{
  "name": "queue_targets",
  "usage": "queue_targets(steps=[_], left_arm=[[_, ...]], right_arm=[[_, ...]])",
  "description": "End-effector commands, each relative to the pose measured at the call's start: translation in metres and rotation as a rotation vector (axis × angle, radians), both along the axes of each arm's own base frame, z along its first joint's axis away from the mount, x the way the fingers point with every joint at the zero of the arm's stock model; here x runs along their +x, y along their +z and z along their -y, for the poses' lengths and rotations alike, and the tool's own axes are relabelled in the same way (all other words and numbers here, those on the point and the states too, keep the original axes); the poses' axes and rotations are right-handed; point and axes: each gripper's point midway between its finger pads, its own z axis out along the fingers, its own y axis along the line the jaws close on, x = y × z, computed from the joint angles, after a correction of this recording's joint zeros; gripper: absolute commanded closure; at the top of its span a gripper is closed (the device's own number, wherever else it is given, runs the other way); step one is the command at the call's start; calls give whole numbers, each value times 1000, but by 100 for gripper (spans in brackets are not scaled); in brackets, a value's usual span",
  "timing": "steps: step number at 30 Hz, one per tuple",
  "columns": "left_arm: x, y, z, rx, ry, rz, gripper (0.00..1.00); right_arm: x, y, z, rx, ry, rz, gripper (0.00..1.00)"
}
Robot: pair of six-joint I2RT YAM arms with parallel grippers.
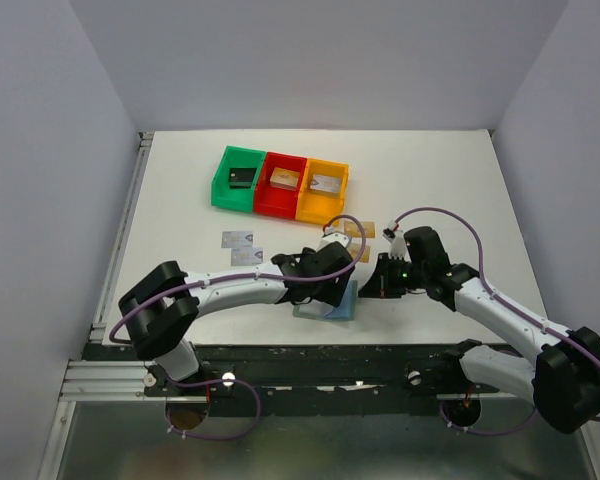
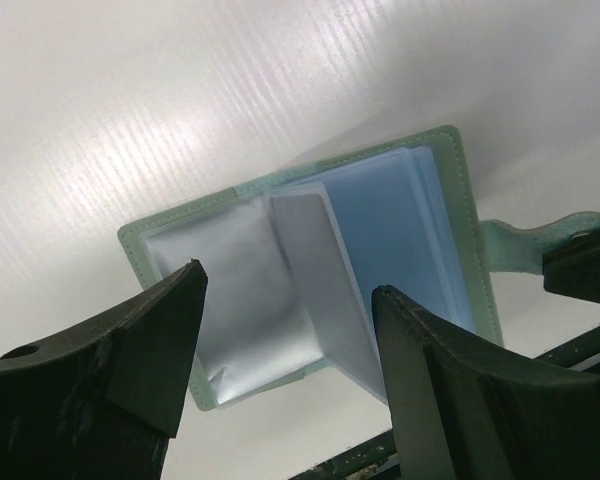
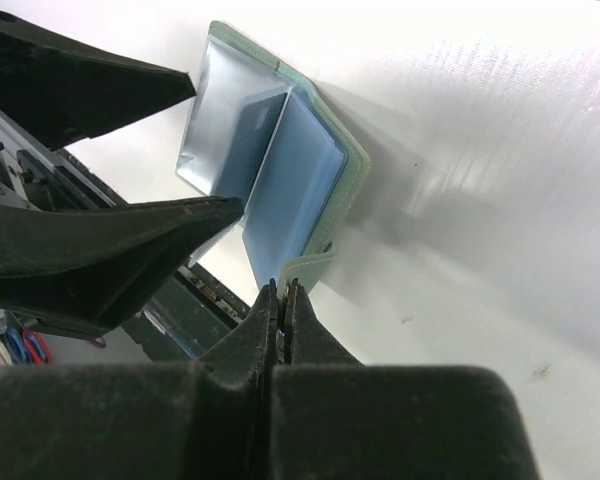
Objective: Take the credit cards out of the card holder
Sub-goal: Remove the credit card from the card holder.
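Observation:
The card holder (image 2: 380, 220) lies open on the white table near the front edge, pale blue pockets up, with one clear sleeve (image 2: 315, 270) standing half raised. My left gripper (image 2: 290, 340) hovers just above it, open, fingers straddling that sleeve without touching. My right gripper (image 3: 283, 292) is shut on the holder's small green side tab (image 3: 315, 268). From the top view the holder (image 1: 342, 303) shows as a blue patch under the left gripper (image 1: 325, 285), with the right gripper (image 1: 372, 287) beside it. Silvery credit cards (image 1: 242, 247) and tan-gold ones (image 1: 358, 228) lie on the table. I cannot tell whether any card is in the pockets.
Green (image 1: 238, 178), red (image 1: 283, 180) and orange (image 1: 323, 183) bins stand in a row at the back, each holding a card. The table's front edge and the metal rail (image 1: 280, 360) run just in front of the holder. Both arms crowd the front middle.

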Motion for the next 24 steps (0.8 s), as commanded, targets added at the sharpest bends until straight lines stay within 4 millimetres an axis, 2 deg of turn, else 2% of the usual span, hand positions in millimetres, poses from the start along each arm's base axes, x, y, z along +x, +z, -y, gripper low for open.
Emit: queue_targets(steps=[1,5,12,15,19,22,24], left_arm=[[1,5,-23,49,67,39,19],[1,5,-37,65,109,51,19],[1,1,-60,62,165,44,19],[2,-2,-69,62,191,34,19],[5,10,-75,6,217,64,19],[8,29,-69,-114,199,110,20],[9,39,-62,-208,177,125,24]], right_arm=[[1,-4,5,-40,-12,11,100],[3,-3,8,-54,-26,17,95],[5,4,14,-83,-42,38,62],[9,10,18,-107,-61,57,53],[11,31,17,-74,-68,112,50],[12,59,-3,67,-17,176,52],[11,70,-18,150,26,173,55]])
